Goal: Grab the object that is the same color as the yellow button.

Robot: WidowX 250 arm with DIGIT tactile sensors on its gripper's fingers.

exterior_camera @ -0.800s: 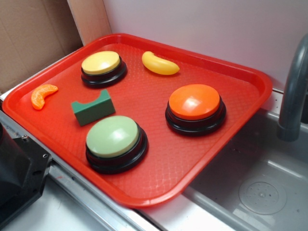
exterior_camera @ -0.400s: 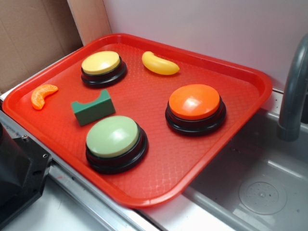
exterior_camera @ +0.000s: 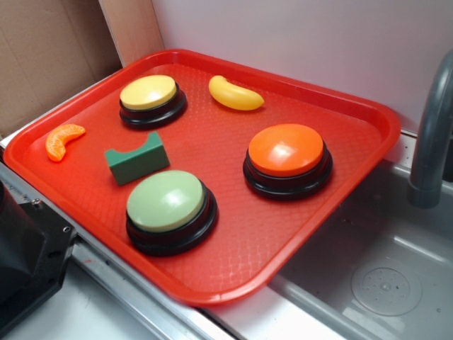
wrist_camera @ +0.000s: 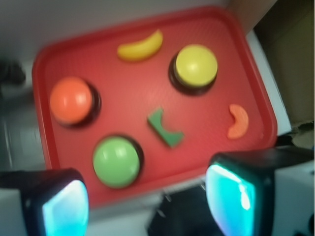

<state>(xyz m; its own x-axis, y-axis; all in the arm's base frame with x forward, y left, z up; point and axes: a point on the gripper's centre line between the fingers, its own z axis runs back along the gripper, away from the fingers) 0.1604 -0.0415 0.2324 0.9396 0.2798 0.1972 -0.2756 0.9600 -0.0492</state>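
The banana [exterior_camera: 236, 94] lies at the far side of the red tray [exterior_camera: 354, 184], just beside the yellow button [exterior_camera: 151, 98] whose colour it shares. Nearer me sit a green block [exterior_camera: 136, 158], an orange slice [exterior_camera: 62, 139], a green button [exterior_camera: 170, 209] and an orange button [exterior_camera: 287, 159]. My claw [wrist_camera: 147, 201] hangs high above the tray's near edge, fingers spread wide and holding nothing. I judge I am only starting the approach: next I should travel across the tray and descend with the fingers straddling the banana's narrow width.
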